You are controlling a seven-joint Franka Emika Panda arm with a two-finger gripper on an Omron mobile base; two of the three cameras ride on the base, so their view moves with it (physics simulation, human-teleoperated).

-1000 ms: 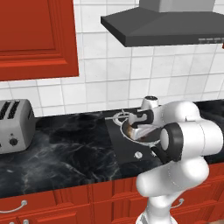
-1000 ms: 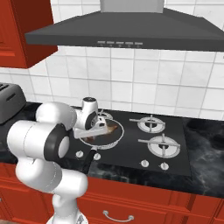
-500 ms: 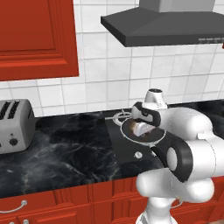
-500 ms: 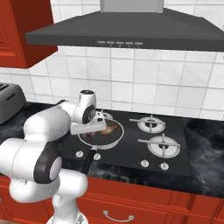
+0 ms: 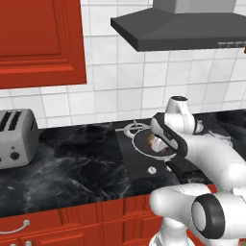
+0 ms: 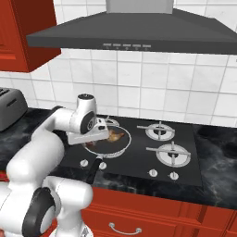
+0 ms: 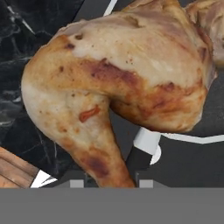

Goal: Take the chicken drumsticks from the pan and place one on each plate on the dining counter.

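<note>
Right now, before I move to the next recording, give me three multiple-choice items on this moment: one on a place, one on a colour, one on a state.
1. Where does the pan sit?
A. on the hob
B. beside the toaster
C. inside a drawer

2. What colour is the wall cabinet?
A. white
B. red
C. grey

3. How does the drumstick closest to the hand camera lie?
A. on a plate
B. with its narrow end between the tips of the gripper
C. wrapped in foil

Key:
1 A, since the pan rests on a front burner.
2 B, since its door is plainly red.
3 B, since in the hand view the bone end runs down between the two tips.
</note>
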